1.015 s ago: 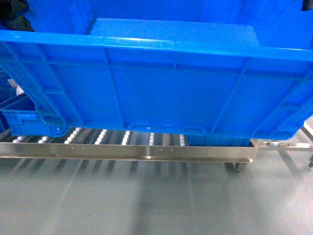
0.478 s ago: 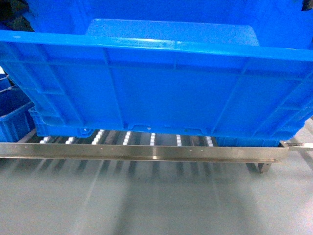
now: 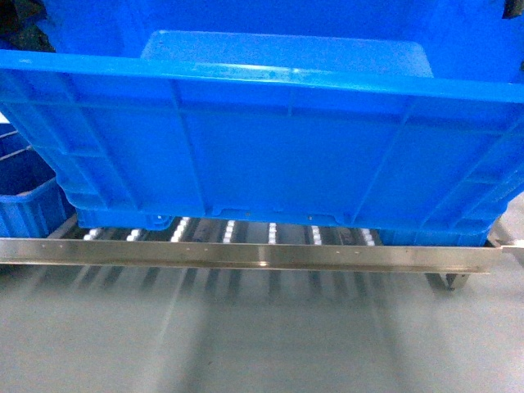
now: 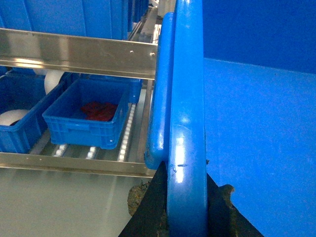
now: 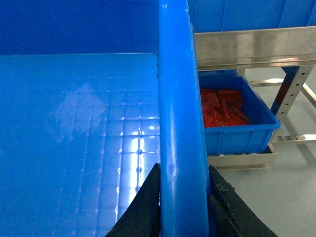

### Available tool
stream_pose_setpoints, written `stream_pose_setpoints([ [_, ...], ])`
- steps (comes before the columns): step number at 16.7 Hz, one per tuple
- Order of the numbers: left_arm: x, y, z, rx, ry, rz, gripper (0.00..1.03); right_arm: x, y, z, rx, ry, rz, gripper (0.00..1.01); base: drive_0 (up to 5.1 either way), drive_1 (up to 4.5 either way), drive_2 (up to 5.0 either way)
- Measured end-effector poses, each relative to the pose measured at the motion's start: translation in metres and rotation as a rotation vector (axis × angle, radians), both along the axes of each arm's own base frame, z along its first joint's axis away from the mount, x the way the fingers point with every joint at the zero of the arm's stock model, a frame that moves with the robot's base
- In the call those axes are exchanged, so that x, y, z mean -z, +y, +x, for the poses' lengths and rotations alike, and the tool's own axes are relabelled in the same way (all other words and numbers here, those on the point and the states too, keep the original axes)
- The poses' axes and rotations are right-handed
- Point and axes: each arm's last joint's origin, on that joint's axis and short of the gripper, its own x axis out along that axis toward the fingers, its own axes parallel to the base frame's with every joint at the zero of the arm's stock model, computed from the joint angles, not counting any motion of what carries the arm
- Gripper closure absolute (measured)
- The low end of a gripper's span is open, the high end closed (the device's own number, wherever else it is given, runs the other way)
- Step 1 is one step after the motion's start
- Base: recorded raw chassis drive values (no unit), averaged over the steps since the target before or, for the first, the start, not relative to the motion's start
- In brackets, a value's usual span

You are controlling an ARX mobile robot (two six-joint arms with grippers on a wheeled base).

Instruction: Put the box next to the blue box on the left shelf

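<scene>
The box (image 3: pixel 270 164), a big bright blue ribbed crate, fills the head view and hangs just above the left shelf's steel front rail (image 3: pixel 246 255) and white rollers (image 3: pixel 271 232). My left gripper (image 4: pixel 186 197) is shut on the box's left rim (image 4: pixel 185 98). My right gripper (image 5: pixel 181 197) is shut on its right rim (image 5: pixel 173 98). A smaller blue box (image 3: pixel 24 196) stands on the shelf to the left of the held one. In the left wrist view this blue box (image 4: pixel 89 118) holds something red. Only dark parts of the grippers show in the head view, at the top corners.
Another blue bin (image 4: pixel 19 126) with white objects stands further left. An upper steel rail (image 4: pixel 74 52) crosses above the lower level. On the right, a blue bin of red parts (image 5: pixel 232 118) sits on a rack with a perforated leg (image 5: pixel 291 94). Grey floor (image 3: pixel 246 336) lies in front.
In the head view the shelf rail and its right leg have slid to the right, and more of the rollers under the box show. Both grippers keep hold of the box.
</scene>
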Motion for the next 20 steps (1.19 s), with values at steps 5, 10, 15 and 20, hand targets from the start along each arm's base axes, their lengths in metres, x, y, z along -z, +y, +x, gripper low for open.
stream_pose_setpoints([
  [5,0.0000,-0.0002,0.0000,0.000,0.000,-0.001,0.95,0.0000,-0.0002,0.0000,0.001,0.000,0.000,0.82,0.0,0.00,0.0],
  [10,0.0000,-0.0002,0.0000,0.000,0.000,-0.001,0.95,0.0000,-0.0012,0.0002,0.003,0.000,0.000,0.82,0.0,0.00,0.0],
  [15,-0.0006,-0.0003,0.0001,0.001,-0.006,-0.002,0.95,-0.0006,-0.0012,0.0003,0.003,-0.006,0.001,0.82,0.0,0.00,0.0],
  [20,0.0000,-0.0005,-0.0001,0.002,0.000,-0.001,0.95,-0.0001,-0.0013,0.0002,0.003,0.000,0.000,0.82,0.0,0.00,0.0],
])
